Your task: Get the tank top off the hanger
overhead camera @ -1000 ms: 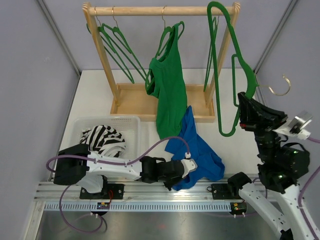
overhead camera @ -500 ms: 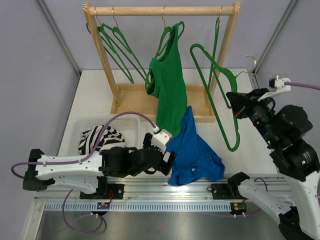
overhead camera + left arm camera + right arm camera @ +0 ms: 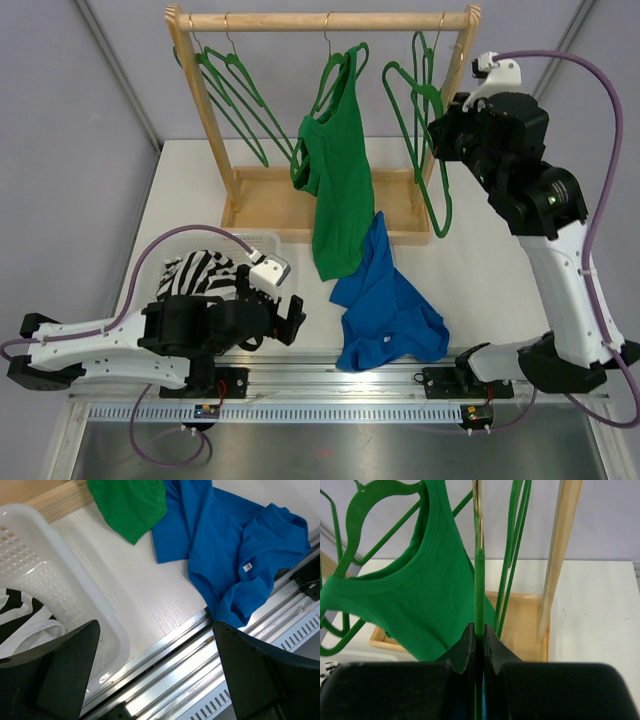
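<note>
Two garments: a green tank top hangs on its green hanger from the wooden rail, while a blue top lies crumpled on the table near the front edge.
Long axis: the tank top hangs vertically, straps at the top. Its hem overlaps the blue top in the overhead view, and whether they touch cannot be told.
Right gripper: it is high at the rail's right end, jaws pinched shut on the neck of an empty hanger just below its metal hook. The tank top is just beside it, to its left.
Left gripper: it is low over the table beside the white basket, fingers spread wide and holding nothing. The green hem lies ahead of it and the blue top to its right.
Nearer arm: the right one is level with the straps but occupied, and the left one is free and closer to the hem.
Likely next: let go of the empty hanger, then work on the straps.
</note>
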